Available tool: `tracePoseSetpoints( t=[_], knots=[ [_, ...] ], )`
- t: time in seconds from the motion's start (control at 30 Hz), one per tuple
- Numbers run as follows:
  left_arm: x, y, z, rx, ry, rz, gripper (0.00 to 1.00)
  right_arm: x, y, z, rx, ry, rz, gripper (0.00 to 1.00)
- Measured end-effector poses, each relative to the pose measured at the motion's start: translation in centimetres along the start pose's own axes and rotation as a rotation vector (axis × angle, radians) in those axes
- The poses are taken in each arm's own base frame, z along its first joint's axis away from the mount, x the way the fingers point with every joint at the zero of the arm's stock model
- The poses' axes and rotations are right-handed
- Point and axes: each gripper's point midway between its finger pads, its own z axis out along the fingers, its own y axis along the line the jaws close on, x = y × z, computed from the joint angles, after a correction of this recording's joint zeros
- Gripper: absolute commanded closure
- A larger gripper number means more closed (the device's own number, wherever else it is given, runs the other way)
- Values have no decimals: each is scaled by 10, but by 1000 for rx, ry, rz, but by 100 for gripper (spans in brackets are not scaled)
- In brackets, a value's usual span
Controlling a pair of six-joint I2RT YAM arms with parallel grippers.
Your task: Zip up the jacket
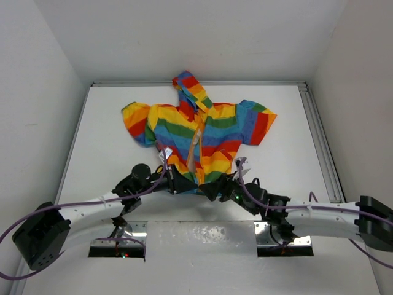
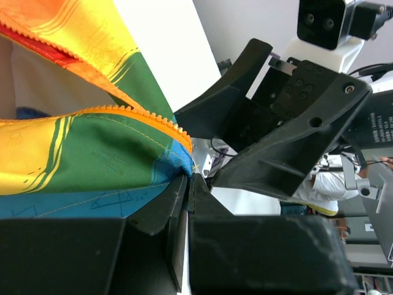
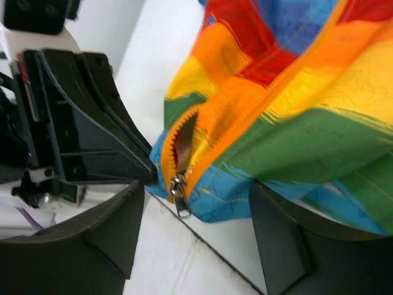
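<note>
The rainbow-striped jacket [image 1: 212, 132] lies flat on the white table, hood at the far side, its front partly gaping along the orange zipper. My left gripper [image 1: 178, 183] is at the bottom hem, left of the zipper. In the left wrist view it [image 2: 191, 178] is shut on the blue hem corner of the jacket [image 2: 92, 141]. My right gripper [image 1: 212, 188] sits just right of it. In the right wrist view it [image 3: 196, 239] stands open, its fingers either side of the hem. The metal zipper slider [image 3: 177, 187] hangs at the bottom of the orange teeth, untouched.
A raised rail [image 1: 319, 141] runs along the table's right side, and white walls close in left, right and behind. Metal mounting plates [image 1: 116, 236] lie at the near edge. The two grippers are very close to each other at the hem.
</note>
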Motion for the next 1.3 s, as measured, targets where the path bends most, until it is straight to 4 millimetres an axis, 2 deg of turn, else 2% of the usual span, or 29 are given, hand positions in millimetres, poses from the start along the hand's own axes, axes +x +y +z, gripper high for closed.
tracePoseSetpoints(
  t=[0.03,0.17,0.33,0.37,0.4,0.47,0.53,0.57,0.6,0.7,0.83,1.03,1.3],
  knots=[
    [1,1,0,-2,4,-3,100,5,-2,-2,19,33,15,27],
    [8,6,-2,-9,26,-15,100,11,-3,-10,27,77,65,24],
    [11,6,-2,-8,40,-22,100,11,4,-20,-11,90,157,26],
    [11,6,-2,-7,40,-22,100,10,5,-23,-20,91,178,36],
    [11,6,-2,-6,42,-22,100,10,6,-25,-31,91,198,42],
    [12,6,-2,-4,41,-22,100,11,7,-30,-54,88,252,45],
    [14,8,-3,-7,45,-28,100,16,5,-33,-77,97,311,43],
    [14,8,-3,-8,46,-32,100,19,6,-34,-87,102,337,36],
    [15,9,-4,-10,47,-35,100,22,7,-35,-97,115,365,33],
    [17,11,-5,-14,50,-46,100,25,20,-34,-144,150,434,27],
    [19,12,-6,-13,49,-53,100,27,39,-30,-210,184,509,27],
    [20,8,-8,2,44,-55,100,26,51,-24,-255,188,581,29],
    [15,1,-11,27,22,-48,100,21,61,-26,-287,197,653,30]
  ],
)
